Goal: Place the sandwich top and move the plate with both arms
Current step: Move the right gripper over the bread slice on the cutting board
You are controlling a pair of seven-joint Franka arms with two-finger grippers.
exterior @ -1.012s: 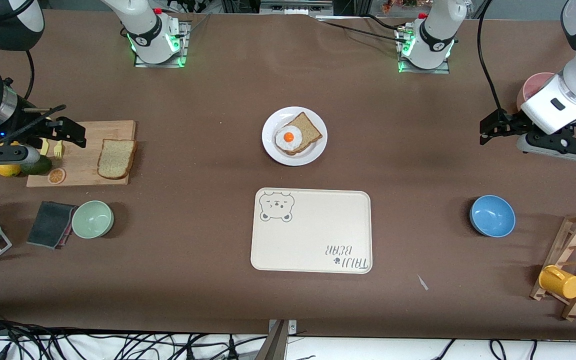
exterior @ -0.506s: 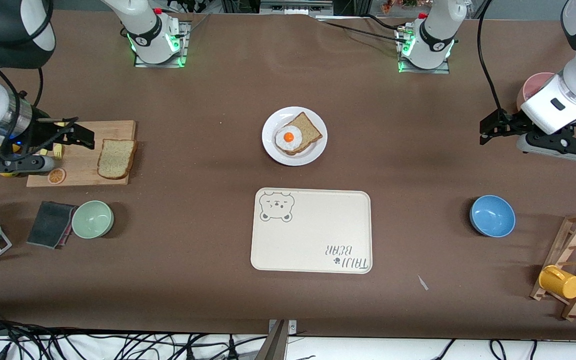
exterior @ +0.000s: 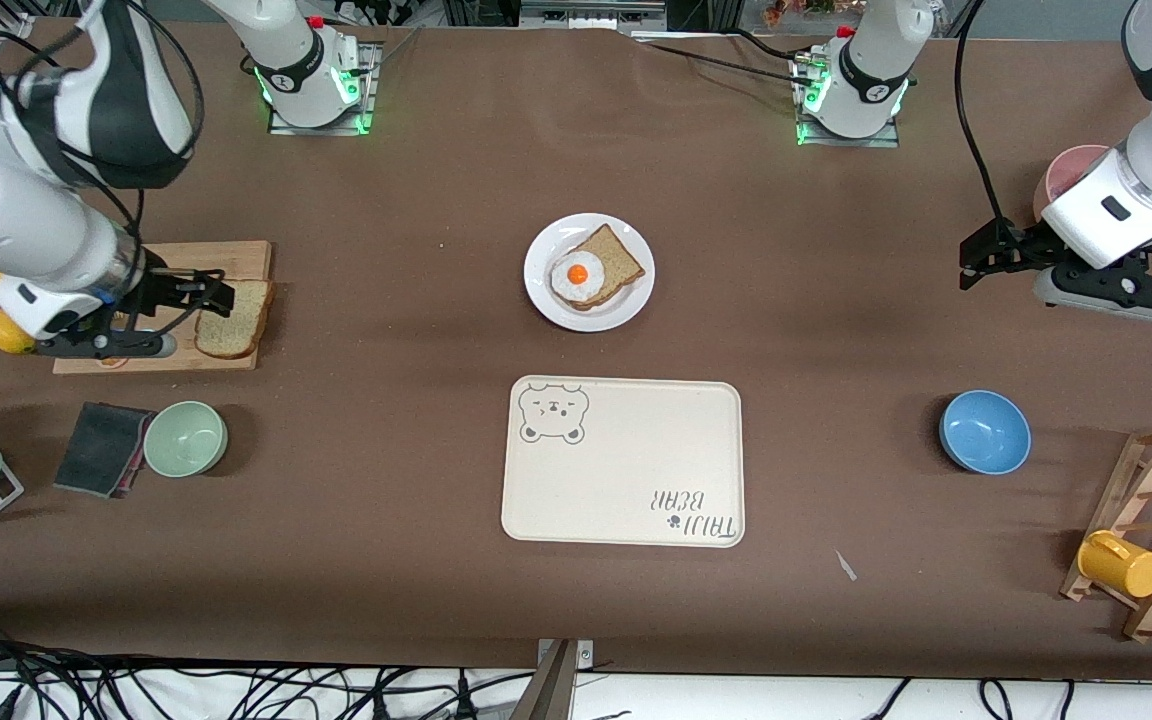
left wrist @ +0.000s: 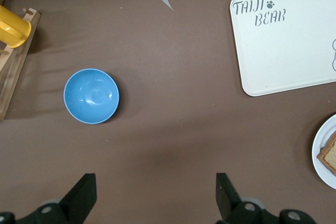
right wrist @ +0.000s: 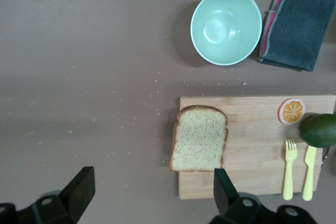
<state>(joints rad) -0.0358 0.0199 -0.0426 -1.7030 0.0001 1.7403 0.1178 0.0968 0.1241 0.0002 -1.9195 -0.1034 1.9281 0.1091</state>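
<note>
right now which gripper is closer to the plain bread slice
Right. The right gripper hovers open over the cutting board at the plain bread slice; the left gripper waits open at the table's other end.

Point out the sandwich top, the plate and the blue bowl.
sandwich top (right wrist: 199, 138), right wrist view, middle of the slice's face.
plate (exterior: 543, 297), front view, bare white rim toward the right arm's end.
blue bowl (left wrist: 91, 96), left wrist view, inside of the bowl.

Robot lab: bolted arm bases (exterior: 314, 75), cables (exterior: 186, 690)
</note>
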